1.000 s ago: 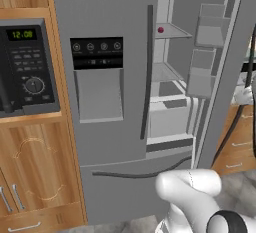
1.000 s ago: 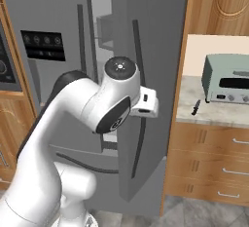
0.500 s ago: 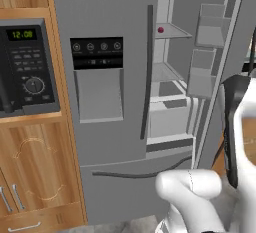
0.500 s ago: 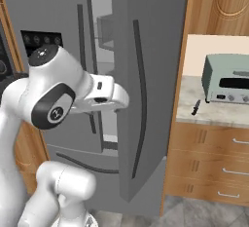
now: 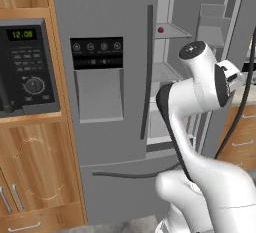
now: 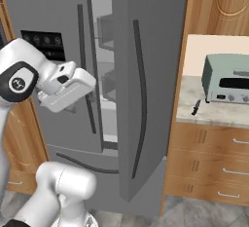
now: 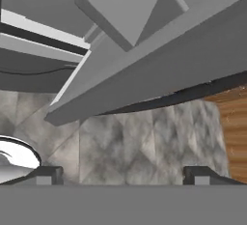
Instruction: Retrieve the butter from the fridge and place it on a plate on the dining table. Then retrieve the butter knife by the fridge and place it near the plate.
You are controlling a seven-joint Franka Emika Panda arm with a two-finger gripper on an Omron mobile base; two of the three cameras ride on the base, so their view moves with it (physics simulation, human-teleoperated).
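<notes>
The grey fridge [image 5: 110, 107] has its left door shut and its right door [image 6: 146, 99] swung open, with white shelves [image 5: 172, 72] showing inside. The butter is out of view; a small red ball [image 5: 160, 29] sits on an upper shelf. The butter knife [image 6: 195, 107], slim and dark, lies on the stone counter right of the fridge. My gripper [image 7: 123, 177] is open, its fingertips [image 7: 46, 175] wide apart with nothing between them, and it looks down past the open door's lower edge at the floor. It hangs in front of the fridge opening. The plate and dining table are out of view.
A black microwave [image 5: 25, 67] sits in wood cabinets left of the fridge. A green toaster oven [image 6: 227, 80] stands on the counter [image 6: 194, 116] beside the knife, over wooden drawers [image 6: 209, 167]. My white arm [image 5: 195, 97] crosses in front of the fridge.
The jaws have opened wide. The arm has swung up and across in front of the fridge opening. The fridge door stays open.
</notes>
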